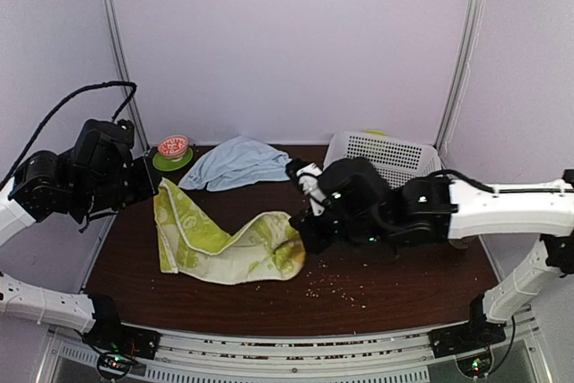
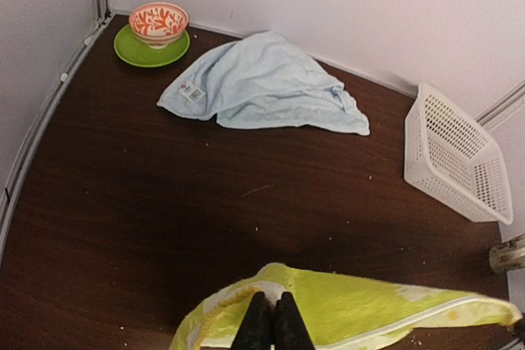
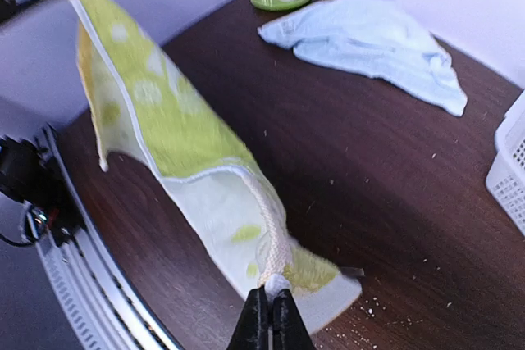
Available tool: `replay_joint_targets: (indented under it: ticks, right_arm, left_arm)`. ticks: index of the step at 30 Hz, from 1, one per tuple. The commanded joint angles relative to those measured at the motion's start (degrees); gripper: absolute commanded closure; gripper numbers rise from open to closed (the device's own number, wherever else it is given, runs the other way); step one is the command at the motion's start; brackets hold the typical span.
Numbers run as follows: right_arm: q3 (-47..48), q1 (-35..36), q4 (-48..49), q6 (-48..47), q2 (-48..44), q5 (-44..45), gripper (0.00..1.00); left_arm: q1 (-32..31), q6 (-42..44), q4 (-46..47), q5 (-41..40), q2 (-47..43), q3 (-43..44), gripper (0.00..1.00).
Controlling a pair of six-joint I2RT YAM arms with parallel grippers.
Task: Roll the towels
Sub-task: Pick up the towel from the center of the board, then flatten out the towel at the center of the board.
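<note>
The lime-green towel (image 1: 224, 244) with white figures stretches between my two grippers above the dark table. My left gripper (image 2: 272, 317) is shut on one corner of the green towel (image 2: 353, 305), which is lifted at the left. My right gripper (image 3: 269, 313) is shut on the opposite end of the green towel (image 3: 180, 145), pinching its white cord loop well above the table. In the top view the left gripper (image 1: 158, 187) and right gripper (image 1: 300, 229) hold the cloth's two ends. The pale-blue towel (image 1: 235, 163) lies crumpled at the back, its tag showing (image 2: 193, 93).
A red-patterned bowl (image 1: 173, 146) on a green saucer stands at the back left corner. A white perforated basket (image 1: 386, 157) sits at the back right. Crumbs (image 1: 336, 289) are scattered on the table near the front, right of the towel.
</note>
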Motion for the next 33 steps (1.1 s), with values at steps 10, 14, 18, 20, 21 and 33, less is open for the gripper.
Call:
replay_joint_targets:
  ticks: [10, 14, 18, 20, 21, 33]
  right_arm:
    - [-12.7, -4.4, -4.1, 5.7, -27.4, 8.0, 1.0]
    - [-21.8, -7.9, -2.8, 11.6, -30.2, 10.5, 1.0]
    - [-30.2, -10.7, -1.9, 15.3, -31.6, 11.8, 1.0]
    - [-32.2, -11.6, -1.1, 15.8, -32.0, 11.6, 1.0]
    - [-32.8, -11.9, -0.8, 15.8, -32.0, 11.5, 1.0]
    - [-33.1, -12.7, 2.7, 13.0, -27.7, 9.3, 1.0]
  left_arm:
    - [0.2, 3.4, 17.7, 19.3, -1.9, -12.3, 1.0]
    - [0.5, -1.8, 16.6, 18.7, 1.5, -17.0, 1.0]
    - [2.4, -5.6, 16.9, 19.6, 4.3, -21.1, 1.0]
    - [4.3, -6.1, 18.0, 21.3, 5.0, -22.8, 1.0]
    - [5.3, -6.2, 19.0, 22.2, 5.3, -23.4, 1.0]
    - [8.2, 1.4, 21.2, 24.8, 17.6, -18.9, 0.94]
